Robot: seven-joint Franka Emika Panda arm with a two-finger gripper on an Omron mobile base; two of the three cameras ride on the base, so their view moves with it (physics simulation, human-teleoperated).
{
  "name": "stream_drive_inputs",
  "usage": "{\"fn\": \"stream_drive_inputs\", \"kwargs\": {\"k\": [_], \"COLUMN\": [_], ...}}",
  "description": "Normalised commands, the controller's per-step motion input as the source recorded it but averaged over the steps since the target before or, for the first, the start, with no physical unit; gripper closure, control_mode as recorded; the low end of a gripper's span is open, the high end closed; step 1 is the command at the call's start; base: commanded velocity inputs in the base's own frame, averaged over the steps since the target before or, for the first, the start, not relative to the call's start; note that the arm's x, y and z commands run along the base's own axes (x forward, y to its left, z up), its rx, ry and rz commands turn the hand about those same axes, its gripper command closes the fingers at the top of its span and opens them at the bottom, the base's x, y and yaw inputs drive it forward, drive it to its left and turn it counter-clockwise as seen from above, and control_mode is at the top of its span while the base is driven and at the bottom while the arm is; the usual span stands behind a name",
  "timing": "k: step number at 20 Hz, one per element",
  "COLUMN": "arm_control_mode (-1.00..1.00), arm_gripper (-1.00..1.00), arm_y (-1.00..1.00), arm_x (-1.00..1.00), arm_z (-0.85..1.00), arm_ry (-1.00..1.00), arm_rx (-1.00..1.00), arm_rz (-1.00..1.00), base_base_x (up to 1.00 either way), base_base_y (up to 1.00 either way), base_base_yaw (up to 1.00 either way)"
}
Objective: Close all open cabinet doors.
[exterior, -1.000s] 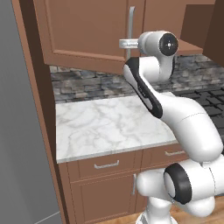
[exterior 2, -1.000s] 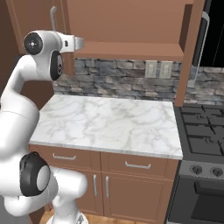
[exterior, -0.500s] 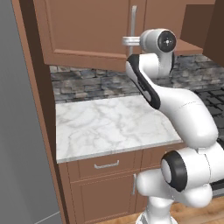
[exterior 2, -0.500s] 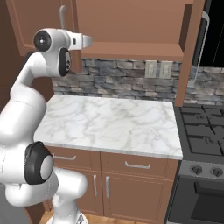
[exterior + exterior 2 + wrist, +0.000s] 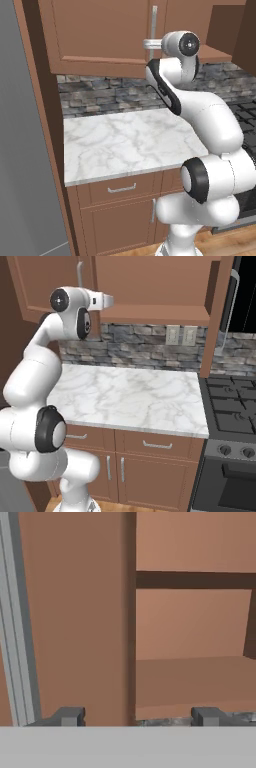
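Your arm is raised high, its hand level with the bottom rail of the wall cabinets, above the marble counter (image 5: 130,142). In the hand view the gripper (image 5: 137,716) has its two dark tips standing well apart, with nothing between them — one tip sits at about 7 o'clock, the other at about 5 o'clock.

Look at the left cabinet door (image 5: 97,32): it is still slightly ajar, and its silver bar handle (image 5: 153,27) runs vertically at about 12 o'clock in the left base view, just above the hand. In the hand view that same handle (image 5: 15,622) stands as a pale strip along the 9 o'clock edge, with the door's wooden stile (image 5: 80,612) filling the space beside it. You cannot tell from these frames whether a fingertip touches the door.

To the right of the stile the cabinet is open: you see its bare interior (image 5: 192,682) with a dark shelf edge across it (at about 1 o'clock in the hand view). The open cabinet door (image 5: 220,316) swings out toward you, edge-on, at about 2 o'clock in the right base view — above the stove (image 5: 232,406), near the wall outlets (image 5: 181,335) on the stone backsplash (image 5: 145,346).
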Motion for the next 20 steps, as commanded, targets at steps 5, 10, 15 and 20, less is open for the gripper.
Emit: {"fn": "stream_drive_inputs", "kwargs": {"k": [5, 10, 15, 20], "arm_control_mode": [-1.0, -1.0, -1.0, -1.0], "arm_gripper": [-1.0, -1.0, -1.0, -1.0], "arm_y": [0.0, 0.0, 0.0, 0.0], "arm_x": [0.44, 0.44, 0.42, 0.34], "arm_z": [-0.04, -0.01, -0.01, 0.0], "arm_ry": [0.0, 0.0, 0.0, 0.0], "arm_rx": [0.0, 0.0, 0.0, 0.0], "arm_rz": [-0.03, -0.03, -0.02, 0.0], "base_base_x": [0.0, 0.0, 0.0, 0.0], "base_base_y": [0.0, 0.0, 0.0, 0.0], "base_base_yaw": [0.0, 0.0, 0.0, 0.0]}}
